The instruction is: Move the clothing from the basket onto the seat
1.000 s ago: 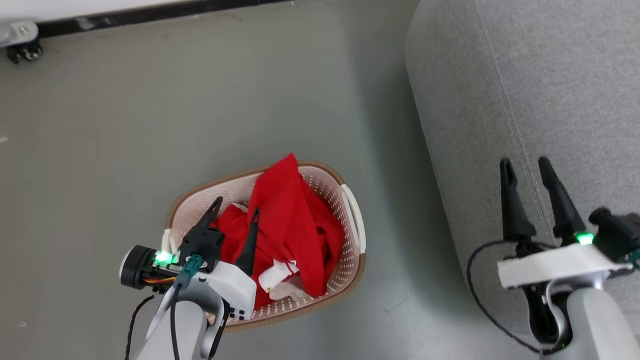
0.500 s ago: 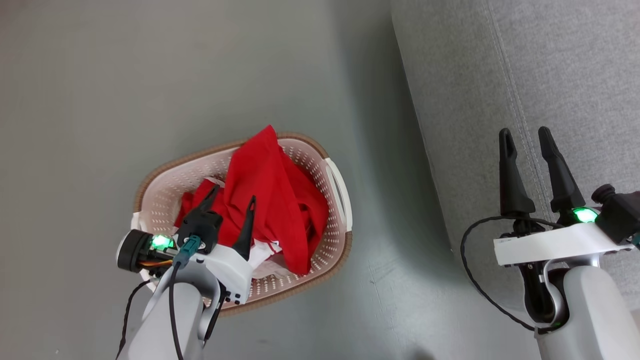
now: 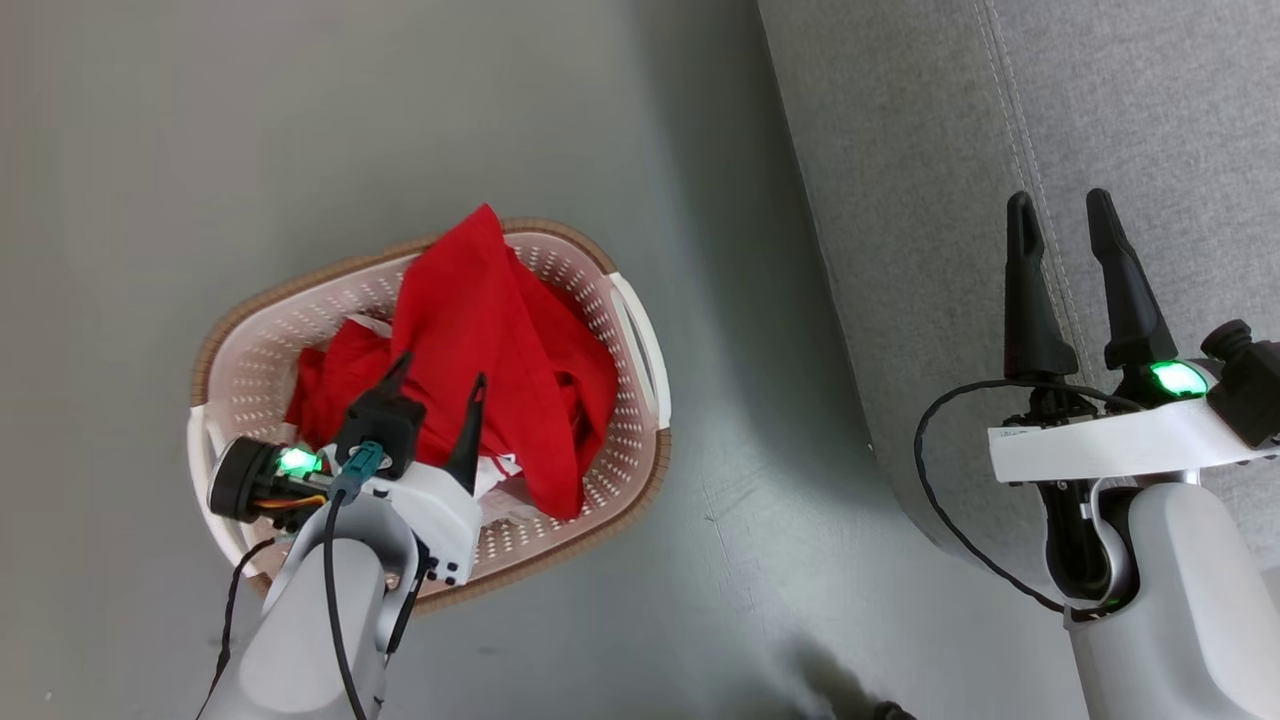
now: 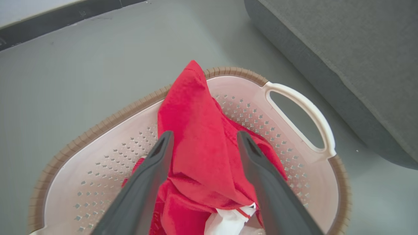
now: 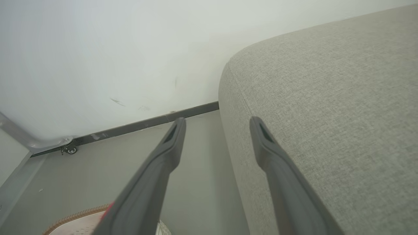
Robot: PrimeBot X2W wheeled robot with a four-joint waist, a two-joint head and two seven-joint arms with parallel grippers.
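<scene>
Red clothing (image 3: 480, 340) with a bit of white trim is heaped in the cream basket (image 3: 625, 420), one fold draped up over its brown far rim. My left gripper (image 3: 438, 367) hangs open over the heap, its tips just above the red fabric. In the left wrist view the clothing (image 4: 199, 130) rises between the two spread fingers of that gripper (image 4: 204, 138), inside the basket (image 4: 98, 143). My right gripper (image 3: 1058, 205) stands open and empty above the grey seat (image 3: 1150, 120), near its left edge. The right wrist view shows the right gripper (image 5: 217, 122) by the seat's (image 5: 326, 98) rounded corner.
Grey floor (image 3: 200, 130) surrounds the basket, with a strip of it between the basket and the seat's side. In the right wrist view a white wall (image 5: 98, 49) with a dark skirting and a small caster (image 5: 70, 149) stand beyond.
The head camera has tilted, so the whole scene slid up and left. The left gripper has sunk lower over the clothing. Both grippers stay open.
</scene>
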